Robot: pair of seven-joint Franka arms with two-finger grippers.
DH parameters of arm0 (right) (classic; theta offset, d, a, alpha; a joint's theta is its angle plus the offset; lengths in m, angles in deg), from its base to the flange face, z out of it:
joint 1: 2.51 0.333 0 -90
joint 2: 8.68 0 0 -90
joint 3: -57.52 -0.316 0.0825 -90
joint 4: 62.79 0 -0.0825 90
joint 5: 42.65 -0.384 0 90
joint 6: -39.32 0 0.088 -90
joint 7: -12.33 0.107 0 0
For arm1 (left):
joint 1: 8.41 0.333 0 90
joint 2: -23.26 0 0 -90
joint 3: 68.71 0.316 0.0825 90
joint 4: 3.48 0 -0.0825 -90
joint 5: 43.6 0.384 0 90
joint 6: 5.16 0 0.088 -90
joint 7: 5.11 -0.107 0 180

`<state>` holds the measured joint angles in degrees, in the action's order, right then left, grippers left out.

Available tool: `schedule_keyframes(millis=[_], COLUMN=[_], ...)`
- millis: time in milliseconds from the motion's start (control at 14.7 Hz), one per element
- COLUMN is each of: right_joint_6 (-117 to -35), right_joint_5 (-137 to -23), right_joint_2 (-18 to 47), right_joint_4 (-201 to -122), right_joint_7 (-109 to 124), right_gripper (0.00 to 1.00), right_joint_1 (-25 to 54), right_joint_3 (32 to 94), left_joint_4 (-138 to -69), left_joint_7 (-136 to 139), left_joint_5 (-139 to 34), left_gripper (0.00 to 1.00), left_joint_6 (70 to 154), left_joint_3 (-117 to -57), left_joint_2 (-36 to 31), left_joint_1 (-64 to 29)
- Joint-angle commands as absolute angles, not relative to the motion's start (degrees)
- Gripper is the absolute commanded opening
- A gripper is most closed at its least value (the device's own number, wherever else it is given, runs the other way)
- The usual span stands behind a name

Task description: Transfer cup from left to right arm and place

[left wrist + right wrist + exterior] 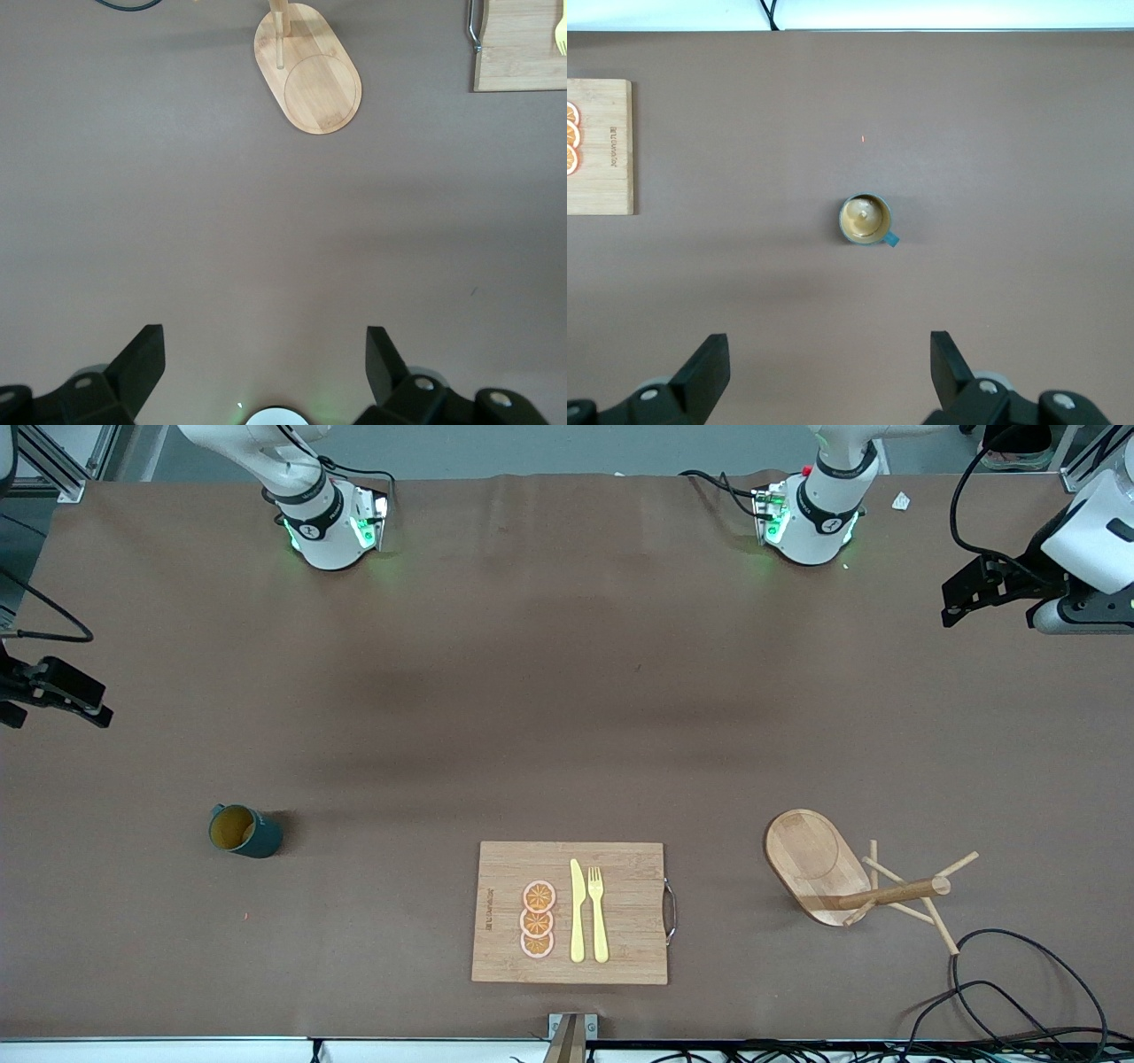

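Observation:
The cup (244,832), a dark teal mug with a yellowish inside, stands upright on the brown table toward the right arm's end; the right wrist view shows the cup (866,220) from above, with its handle sticking out. My right gripper (89,701) hangs high over that end of the table, well apart from the cup. Its fingers are open around nothing, as the right gripper (830,354) shows from the wrist. My left gripper (955,600) hangs over the left arm's end, open and empty, and the left gripper (266,354) has only bare table under it.
A wooden cutting board (629,868) with orange slices (538,919), a yellow knife (577,911) and a fork (599,912) lies near the front camera. A wooden mug rack (824,864) on an oval base stands toward the left arm's end. Black cables (1019,992) lie at that near corner.

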<state>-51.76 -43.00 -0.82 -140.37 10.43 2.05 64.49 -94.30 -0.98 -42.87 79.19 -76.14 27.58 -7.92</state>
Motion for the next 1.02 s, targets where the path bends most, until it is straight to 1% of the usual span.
schedule_keyframes(millis=[0,271,475,950], right_joint_6=[-52.8,-52.3,-53.3,-54.4], right_joint_5=[-41.9,-41.9,-41.9,-41.7], right_joint_2=[-7.0,-8.2,-9.9,-9.5], right_joint_4=[-147.4,-148.3,-150.8,-150.5], right_joint_7=[10.7,11.0,11.3,11.3], right_gripper=[1.00,1.00,1.00,1.00], right_joint_1=[1.8,0.5,-3.4,-3.1], right_joint_3=[64.0,63.6,59.8,59.7], left_joint_4=[-94.4,-94.1,-92.4,-92.1], left_joint_7=[-1.0,-1.6,-0.9,-1.6], left_joint_5=[-42.4,-42.3,-41.8,-40.5], left_gripper=[1.00,1.00,1.00,1.00], left_joint_6=[79.7,79.8,79.6,79.1], left_joint_3=[-76.3,-76.2,-76.4,-78.1], left_joint_2=[27.7,27.2,26.1,25.6], left_joint_1=[-7.8,-7.6,-8.3,-8.0])
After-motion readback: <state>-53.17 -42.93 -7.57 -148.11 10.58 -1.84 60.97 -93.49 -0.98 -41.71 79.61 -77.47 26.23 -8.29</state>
